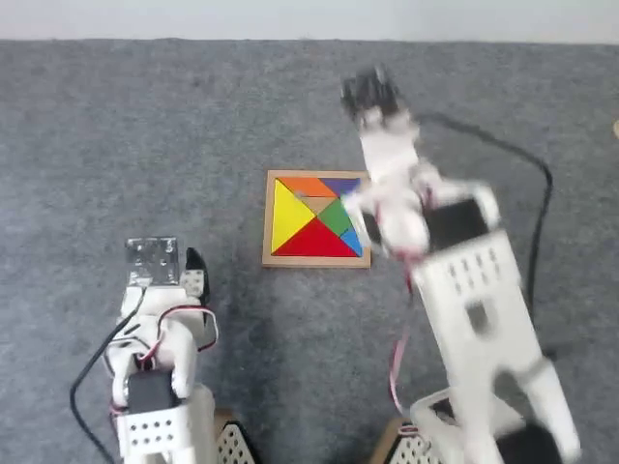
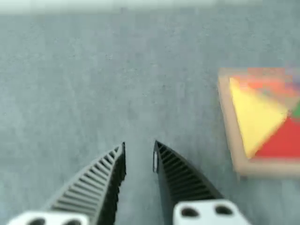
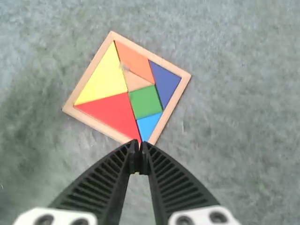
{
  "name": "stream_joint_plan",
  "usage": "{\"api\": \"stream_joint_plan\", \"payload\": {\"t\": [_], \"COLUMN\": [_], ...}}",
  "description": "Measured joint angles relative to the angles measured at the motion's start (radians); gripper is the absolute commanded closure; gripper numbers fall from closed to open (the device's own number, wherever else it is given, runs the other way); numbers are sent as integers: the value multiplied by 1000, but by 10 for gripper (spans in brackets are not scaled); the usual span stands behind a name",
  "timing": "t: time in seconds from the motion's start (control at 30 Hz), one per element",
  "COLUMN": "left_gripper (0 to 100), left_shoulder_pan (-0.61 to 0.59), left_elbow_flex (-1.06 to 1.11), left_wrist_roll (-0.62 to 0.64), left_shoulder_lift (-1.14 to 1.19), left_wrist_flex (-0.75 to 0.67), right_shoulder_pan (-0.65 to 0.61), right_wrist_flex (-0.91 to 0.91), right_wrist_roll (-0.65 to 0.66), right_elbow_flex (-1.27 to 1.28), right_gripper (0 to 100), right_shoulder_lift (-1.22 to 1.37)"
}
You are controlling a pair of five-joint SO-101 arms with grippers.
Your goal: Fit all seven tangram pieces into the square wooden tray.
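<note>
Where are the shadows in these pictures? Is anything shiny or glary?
Right wrist view: a soft dark shadow lies on the grey carpet beside the tray, on the yellow triangle's side. High view: the light looks even, with no glare on the tray. Left wrist view: a bright pale strip runs beyond the carpet's far edge.

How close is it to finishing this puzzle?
Nearly done. Six coloured pieces lie flat in the wooden tray; a tan triangle in the middle may be the seventh piece or a bare gap, I cannot tell. Nothing is in hand: the right gripper is shut and empty, the left gripper open.
</note>
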Motion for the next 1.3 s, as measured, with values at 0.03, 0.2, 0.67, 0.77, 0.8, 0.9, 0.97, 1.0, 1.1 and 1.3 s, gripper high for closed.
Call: {"api": "stream_joint_plan", "payload": {"t": [0.03, 0.2, 0.67, 0.77, 0.8, 0.9, 0.97, 1.0, 1.1, 1.3], "left_gripper": [906, 907, 907, 907, 907, 907, 907, 907, 907, 907], "left_shoulder_pan": [5, -11, -11, -11, -11, -11, -11, -11, -11, -11], "left_elbow_flex": [3, 3, 3, 3, 3, 3, 3, 3, 3, 3], "left_wrist_roll": [0, 0, 0, 0, 0, 0, 0, 0, 0, 0], "left_shoulder_lift": [2, 0, 0, 0, 0, 0, 0, 0, 0, 0], "left_wrist_flex": [12, 25, 25, 25, 25, 25, 25, 25, 25, 25], "right_shoulder_pan": [14, 147, 339, 341, 344, 344, 344, 344, 344, 344], "right_wrist_flex": [-38, -161, -414, -465, -470, -476, -482, -491, -497, -399], "right_wrist_roll": [29, 63, 63, 63, 63, 63, 63, 63, 63, 69], "right_elbow_flex": [106, 500, 1030, 1126, 1149, 1209, 1257, 1283, 1292, 1293], "right_gripper": [990, 990, 990, 990, 990, 990, 990, 990, 990, 990], "right_shoulder_lift": [-68, -273, -488, -575, -606, -710, -784, -822, -928, -1080]}}
